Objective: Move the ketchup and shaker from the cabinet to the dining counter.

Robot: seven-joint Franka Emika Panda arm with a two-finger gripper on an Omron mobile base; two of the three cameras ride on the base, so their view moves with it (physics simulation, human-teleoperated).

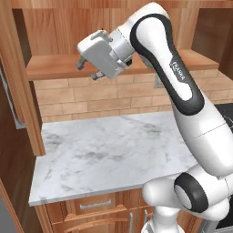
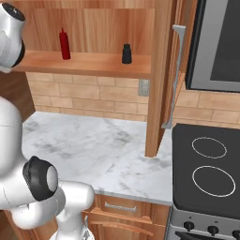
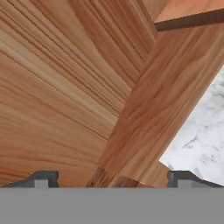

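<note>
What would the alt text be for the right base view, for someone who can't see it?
A red ketchup bottle and a small black shaker stand apart on the shelf of an open wooden cabinet, above a marble counter. A black stovetop sits at right.

This is a home kitchen. A reddish-brown wooden wall cabinet (image 2: 93, 28) stands open, its shelf level with the gripper (image 1: 87, 69), and on that shelf a red ketchup (image 2: 64, 44) bottle and a small black shaker (image 2: 126, 53) stand well apart. Below the gripper lies a white-grey marble counter (image 1: 109, 154), backed by tan brick tile (image 1: 91, 98) with a wall socket (image 2: 144, 87). Under the counter sit wooden drawers (image 2: 119, 208) with metal bar handles. Off to the gripper's right are a black glass stovetop (image 2: 208, 171) with ring burners and knobs, and a dark built-in appliance (image 2: 220, 44) above it.
</note>
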